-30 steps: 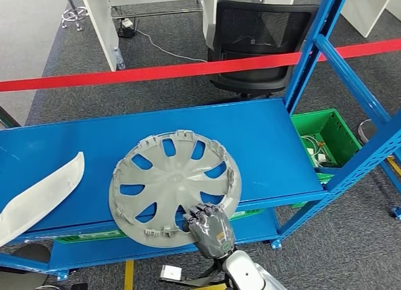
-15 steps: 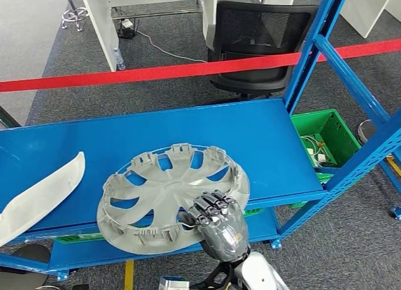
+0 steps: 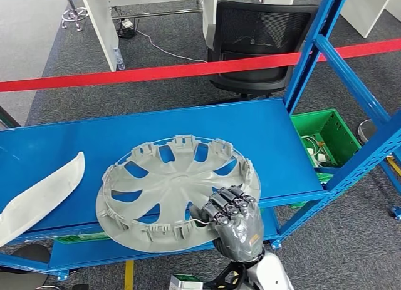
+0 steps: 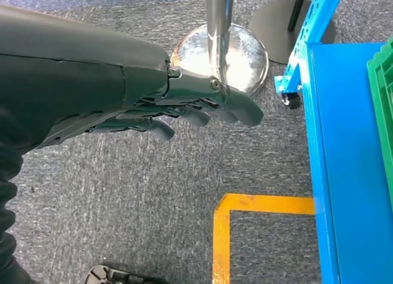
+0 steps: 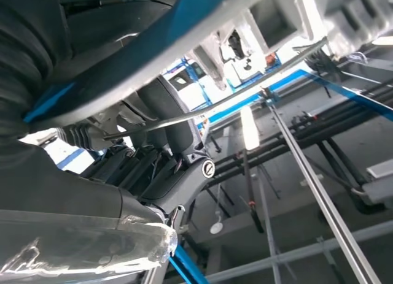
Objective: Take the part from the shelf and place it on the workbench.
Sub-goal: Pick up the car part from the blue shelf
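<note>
Your right hand (image 3: 235, 222) grips the wheel cover (image 3: 176, 191) at its 5 o'clock rim, near edge tilted up off the blue shelf (image 3: 274, 146). Left hand (image 4: 185, 106) hangs slack, fingers apart, holding nothing. Grasp done; carry and workbench placement remain.

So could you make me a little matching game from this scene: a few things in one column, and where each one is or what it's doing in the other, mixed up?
Things:
1. hubcap
2. white curved panel
3. green bin
4. left hand

Places or states:
a. hanging above grey carpet, holding nothing
b. lying at the left end of the blue shelf
c. below the shelf, at its right end
d. gripped at its near rim by the right hand

Pairs: 1-d, 2-b, 3-c, 4-a
</note>
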{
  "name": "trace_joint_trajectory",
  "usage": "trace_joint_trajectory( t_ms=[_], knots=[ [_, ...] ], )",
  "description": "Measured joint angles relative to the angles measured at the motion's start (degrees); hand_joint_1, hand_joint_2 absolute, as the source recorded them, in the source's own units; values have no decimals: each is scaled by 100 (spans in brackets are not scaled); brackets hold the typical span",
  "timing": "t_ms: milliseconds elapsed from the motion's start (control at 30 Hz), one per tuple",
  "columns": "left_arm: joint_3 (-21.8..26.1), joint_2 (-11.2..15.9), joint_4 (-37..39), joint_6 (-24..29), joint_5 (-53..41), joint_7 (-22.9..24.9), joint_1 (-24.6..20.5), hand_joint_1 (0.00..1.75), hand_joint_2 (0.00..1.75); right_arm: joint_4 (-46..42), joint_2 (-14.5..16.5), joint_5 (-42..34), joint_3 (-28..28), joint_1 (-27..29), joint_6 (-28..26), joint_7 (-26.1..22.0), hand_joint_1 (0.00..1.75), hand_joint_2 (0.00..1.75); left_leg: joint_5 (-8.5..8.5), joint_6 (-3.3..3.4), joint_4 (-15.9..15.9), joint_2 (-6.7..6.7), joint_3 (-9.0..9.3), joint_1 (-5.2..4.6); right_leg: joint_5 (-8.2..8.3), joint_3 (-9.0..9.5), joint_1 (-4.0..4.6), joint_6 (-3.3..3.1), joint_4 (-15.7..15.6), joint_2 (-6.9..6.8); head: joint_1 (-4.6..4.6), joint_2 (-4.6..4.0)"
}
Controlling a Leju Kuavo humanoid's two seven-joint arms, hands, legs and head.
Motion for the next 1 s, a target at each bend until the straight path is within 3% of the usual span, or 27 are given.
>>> trace_joint_trajectory(
  t_ms=[300, 467, 600, 667, 733, 767, 800, 833, 933, 1000],
  knots=[
    [51, -15, 0, 85, -103, -20, -3, 0, 175, -23, 404, -943, -639, 266, 3, -1465, 175, 175, -3, 13, 11, 0, -1, -19, 11, 0, -25, 19, -7, -2, -1, 0],
    [63, -18, 0, 95, -117, -21, -4, 0, 175, 53, 523, -1400, -867, 355, 4, -1526, 175, 175, 2, 60, 37, 1, -14, -54, 36, -2, -60, 61, -9, -2, -1, 0],
    [87, -35, 0, 95, -145, -30, -14, 0, 175, 84, 545, -1679, -914, 377, 4, -1483, 175, 175, 107, 156, -19, 10, -23, -47, 58, -24, -75, 155, -33, -3, 1, 0],
    [90, -57, 0, 93, -178, -37, -26, 0, 175, 91, 545, -1805, -914, 385, 4, -1467, 175, 175, 197, 211, -87, 26, -32, -8, -159, -175, -75, 203, 255, -4, 20, 1],
    [91, -66, 0, 92, -205, -42, -26, 0, 175, 93, 544, -1859, -915, 390, 4, -1490, 175, 175, 219, 228, -88, 40, -62, 2, -531, -483, -95, 242, 983, -4, 34, 1],
    [92, -68, 0, 90, -212, -43, -23, 0, 175, 93, 543, -1871, -915, 393, 4, -1508, 175, 175, 221, 228, -83, 46, -71, 5, -645, -626, -107, 262, 1330, -7, 34, 1],
    [93, -74, 0, 85, -221, -45, -23, 0, 175, 93, 543, -1878, -916, 396, 4, -1524, 175, 175, 221, 225, -79, 51, -73, 10, -650, -689, -117, 280, 1509, -9, 33, 1],
    [93, -81, 0, 80, -232, -50, -25, 0, 175, 93, 543, -1884, -916, 398, 4, -1537, 175, 175, 217, 217, -72, 51, -72, 17, -545, -654, -129, 293, 1473, -12, 35, 0],
    [94, -102, 0, 60, -255, -72, -34, 0, 175, 91, 543, -1913, -916, 402, 4, -1567, 175, 175, 164, 136, -17, 37, -77, 34, -57, -139, -152, 303, 535, -18, 39, 1],
    [94, -102, 0, 50, -263, -90, -38, 0, 175, 73, 543, -1962, -915, 422, 4, -1577, 175, 175, 141, 57, 43, 27, -124, 24, -2, 55, -138, 263, 191, -9, 35, 1]
  ],
)
